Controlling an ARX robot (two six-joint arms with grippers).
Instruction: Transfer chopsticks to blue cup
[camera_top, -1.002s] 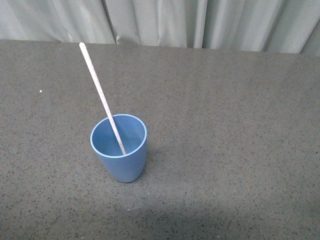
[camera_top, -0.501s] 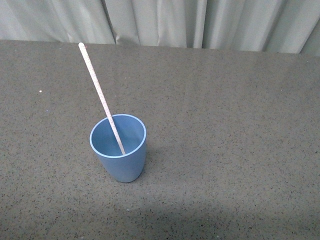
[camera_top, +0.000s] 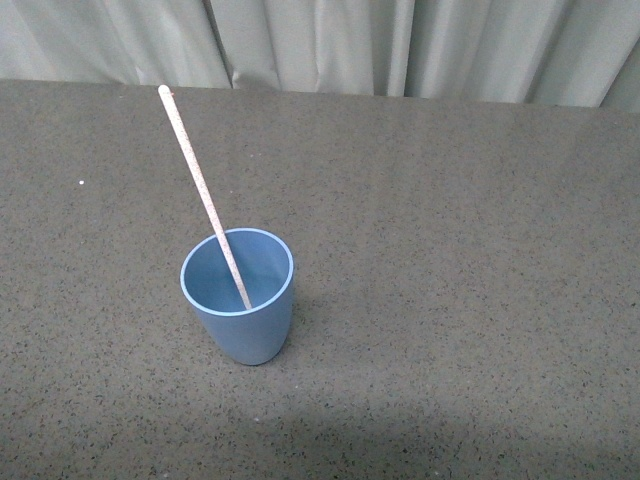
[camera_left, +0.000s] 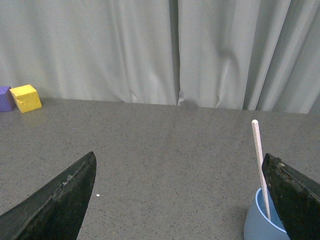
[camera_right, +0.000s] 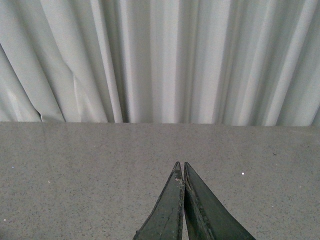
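Above table (camera_left: 150, 145), left end effector (camera_left: 182, 195) agape

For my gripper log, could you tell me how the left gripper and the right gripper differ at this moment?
The left gripper is open, its fingers far apart, while the right gripper is shut, fingertips touching. The left gripper's view takes in the blue cup with the chopsticks standing in it; the right gripper's shows only table and curtain. Both hold nothing.
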